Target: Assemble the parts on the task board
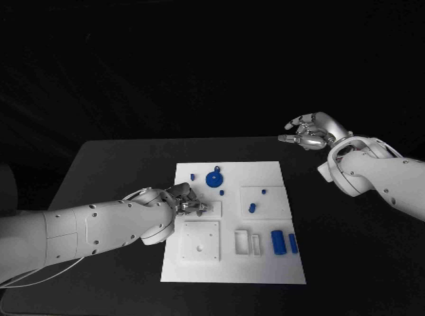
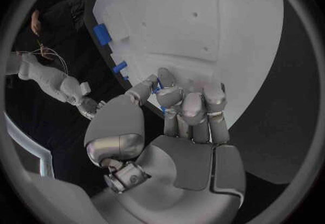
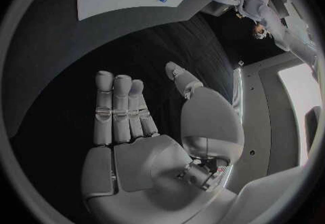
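Nearest you, at the six o'clock edge of the task board (image 1: 270, 273), sat a square white block (image 1: 200, 241) with small holes, and just to its three o'clock a pair of white slotted frames (image 1: 248, 241) and two blue cylinders (image 1: 285, 242) lying side by side. Your left hand (image 1: 182, 201) was over the board's nine o'clock side, just above that square block. In the left wrist view its fingers (image 2: 193, 107) were curled together with the thumb closing in beside them, and a sliver of blue (image 2: 158, 87) showed between thumb and finger, so I judged that you were pinching a small blue part, though too little of it showed to say which.

Since the hand hid the piece and its seat from above, you would have done well to lower slowly, keep the part upright, and feel for the hole rather than press hard; a tilted peg looked likely to jam or skid off the smooth white plate.

Further out, toward the board's three o'clock edge, a raised white plate (image 1: 266, 201) carried two small blue pegs (image 1: 253, 208). Beyond it, near twelve o'clock, lay a blue round disc (image 1: 214, 178) with tiny blue pieces beside it.

Farthest, off the board at about two o'clock, your right hand (image 1: 309, 131) hung above the tabletop (image 1: 108, 171), fingers apart and holding nothing. It was well clear; you could have left it there until the left had released.
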`<state>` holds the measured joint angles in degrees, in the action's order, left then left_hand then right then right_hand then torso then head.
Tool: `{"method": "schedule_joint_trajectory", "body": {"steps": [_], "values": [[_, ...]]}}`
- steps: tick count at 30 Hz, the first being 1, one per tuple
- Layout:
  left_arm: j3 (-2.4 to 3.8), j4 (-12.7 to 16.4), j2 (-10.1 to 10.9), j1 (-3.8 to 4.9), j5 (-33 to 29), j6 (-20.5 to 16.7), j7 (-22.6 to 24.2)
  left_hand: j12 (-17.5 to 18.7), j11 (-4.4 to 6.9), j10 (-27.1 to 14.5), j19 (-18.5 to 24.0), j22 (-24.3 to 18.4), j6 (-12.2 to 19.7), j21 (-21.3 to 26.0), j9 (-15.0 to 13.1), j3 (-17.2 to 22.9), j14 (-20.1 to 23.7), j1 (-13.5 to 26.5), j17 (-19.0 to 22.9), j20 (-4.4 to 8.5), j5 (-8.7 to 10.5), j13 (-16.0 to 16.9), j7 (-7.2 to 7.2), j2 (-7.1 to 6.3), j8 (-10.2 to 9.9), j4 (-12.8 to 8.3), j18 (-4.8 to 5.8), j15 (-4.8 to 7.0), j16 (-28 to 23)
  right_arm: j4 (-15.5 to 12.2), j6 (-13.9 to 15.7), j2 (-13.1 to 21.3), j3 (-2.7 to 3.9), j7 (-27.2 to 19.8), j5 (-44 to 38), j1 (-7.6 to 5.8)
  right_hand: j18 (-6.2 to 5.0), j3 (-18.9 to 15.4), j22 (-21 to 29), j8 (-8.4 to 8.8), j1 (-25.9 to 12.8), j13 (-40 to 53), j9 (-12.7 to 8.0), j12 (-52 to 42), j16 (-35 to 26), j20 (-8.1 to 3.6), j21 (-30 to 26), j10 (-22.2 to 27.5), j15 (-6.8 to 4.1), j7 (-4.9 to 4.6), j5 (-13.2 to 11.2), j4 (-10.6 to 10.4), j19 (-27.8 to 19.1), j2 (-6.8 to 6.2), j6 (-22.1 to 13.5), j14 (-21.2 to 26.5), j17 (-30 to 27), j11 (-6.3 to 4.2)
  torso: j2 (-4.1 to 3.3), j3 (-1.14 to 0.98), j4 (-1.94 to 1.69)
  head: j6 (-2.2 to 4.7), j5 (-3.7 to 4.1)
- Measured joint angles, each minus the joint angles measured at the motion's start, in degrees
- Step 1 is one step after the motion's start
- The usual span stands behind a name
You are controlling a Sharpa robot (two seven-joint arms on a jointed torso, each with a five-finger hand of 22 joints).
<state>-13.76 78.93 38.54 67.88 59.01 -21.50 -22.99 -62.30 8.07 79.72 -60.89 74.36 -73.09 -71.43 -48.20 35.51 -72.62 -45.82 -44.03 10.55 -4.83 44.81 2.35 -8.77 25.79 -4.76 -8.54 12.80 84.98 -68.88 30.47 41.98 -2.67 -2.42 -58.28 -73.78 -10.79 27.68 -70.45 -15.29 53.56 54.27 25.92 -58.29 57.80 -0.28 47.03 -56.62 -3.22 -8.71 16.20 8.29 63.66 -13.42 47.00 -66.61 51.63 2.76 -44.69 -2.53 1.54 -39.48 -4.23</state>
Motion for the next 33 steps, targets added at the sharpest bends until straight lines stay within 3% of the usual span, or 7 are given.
{"method": "schedule_joint_trajectory", "body": {"steps": [12, 19, 22, 29, 33], "values": [[0.01, -0.24, -0.03, 0.00, -0.41, 0.15, 0.01, 0.00, 0.20, -0.01, 0.00, -0.15, 0.00, -0.11, 0.51, 0.74, -0.81, 0.20, 0.06, 0.00, 0.35, -0.12, 0.01, -1.58, 0.57, 2.31, -0.35, 0.61, 0.00, 0.07, -0.05, -0.02, 0.00, -0.01, 0.01, 0.02, -0.01, 0.00, -0.05, 0.00, 0.00, -0.07, 0.00, -0.22, 0.00, 0.00, 0.00, 0.00, 0.00, -0.30, 0.23, 0.00, 0.00, 0.00, -0.07, 0.00, 0.05, 0.00, 0.00, 0.03, -0.08, -0.07, 0.11], [0.02, -0.31, -0.03, 0.00, -0.54, 0.12, 0.05, 0.00, 0.20, -0.01, 0.00, -0.15, 0.01, -0.22, 0.64, 0.76, -0.81, 0.16, 0.06, 0.00, 0.57, -0.12, 0.01, -1.66, 0.71, 2.94, -0.35, 0.61, 0.00, 0.11, -0.07, -0.02, 0.00, -0.02, 0.02, 0.07, -0.01, 0.00, -0.04, 0.00, 0.00, -0.12, 0.00, -0.22, 0.00, 0.00, 0.00, 0.00, 0.00, -0.30, 0.23, 0.00, 0.00, 0.00, -0.07, 0.00, 0.04, 0.00, 0.00, 0.03, -0.06, -0.02, 0.08], [0.02, -0.33, -0.02, 0.00, -0.69, 0.10, 0.07, 0.00, 0.20, 0.00, -0.01, -0.22, 0.02, -0.22, 0.85, 0.98, -0.81, 0.34, 0.07, 0.00, 1.02, -0.19, 0.02, -2.63, 0.92, 4.18, -0.34, 0.61, 0.00, 0.14, -0.08, -0.02, 0.00, -0.02, 0.02, 0.11, -0.01, 0.00, -0.04, 0.00, 0.00, -0.12, 0.00, -0.22, 0.00, 0.00, 0.00, 0.00, 0.00, -0.29, 0.23, 0.00, 0.00, 0.00, -0.07, 0.00, 0.04, 0.00, 0.00, 0.04, -0.05, 0.00, 0.08], [0.02, -0.36, -0.01, 0.00, -1.37, 0.08, 0.27, 0.00, 0.20, 0.00, -0.01, -0.48, 0.36, -0.22, 0.97, 1.49, -0.82, 1.30, 0.13, 0.00, 1.78, -0.19, -0.05, -6.67, 1.68, 8.17, -0.32, 0.61, 0.00, 0.18, -0.10, -0.02, 0.00, -0.02, 0.04, 0.19, -0.01, 0.00, -0.07, 0.00, 0.00, -0.18, 0.00, -0.22, 0.00, 0.00, 0.00, 0.00, 0.00, -0.28, 0.23, 0.00, 0.00, 0.00, -0.07, 0.00, 0.04, 0.00, 0.00, 0.04, -0.03, 0.02, 0.13], [0.02, -0.36, 0.10, 0.00, -1.72, 0.06, 0.45, 0.00, 0.20, 0.00, -0.01, -0.48, 0.55, -0.22, 0.97, 1.03, -0.82, 2.04, 0.13, -0.01, 1.78, -0.19, -0.09, -7.45, 1.68, 9.21, -0.32, 0.61, 0.00, 0.20, -0.10, 0.00, 0.00, -0.03, 0.05, 0.21, -0.01, 0.00, -0.09, 0.00, 0.00, -0.18, 0.00, -0.22, 0.00, 0.00, 0.00, 0.00, 0.00, -0.28, 0.23, 0.00, 0.00, 0.00, -0.06, 0.00, 0.03, 0.00, 0.00, 0.03, -0.04, 0.03, 0.21]]}}
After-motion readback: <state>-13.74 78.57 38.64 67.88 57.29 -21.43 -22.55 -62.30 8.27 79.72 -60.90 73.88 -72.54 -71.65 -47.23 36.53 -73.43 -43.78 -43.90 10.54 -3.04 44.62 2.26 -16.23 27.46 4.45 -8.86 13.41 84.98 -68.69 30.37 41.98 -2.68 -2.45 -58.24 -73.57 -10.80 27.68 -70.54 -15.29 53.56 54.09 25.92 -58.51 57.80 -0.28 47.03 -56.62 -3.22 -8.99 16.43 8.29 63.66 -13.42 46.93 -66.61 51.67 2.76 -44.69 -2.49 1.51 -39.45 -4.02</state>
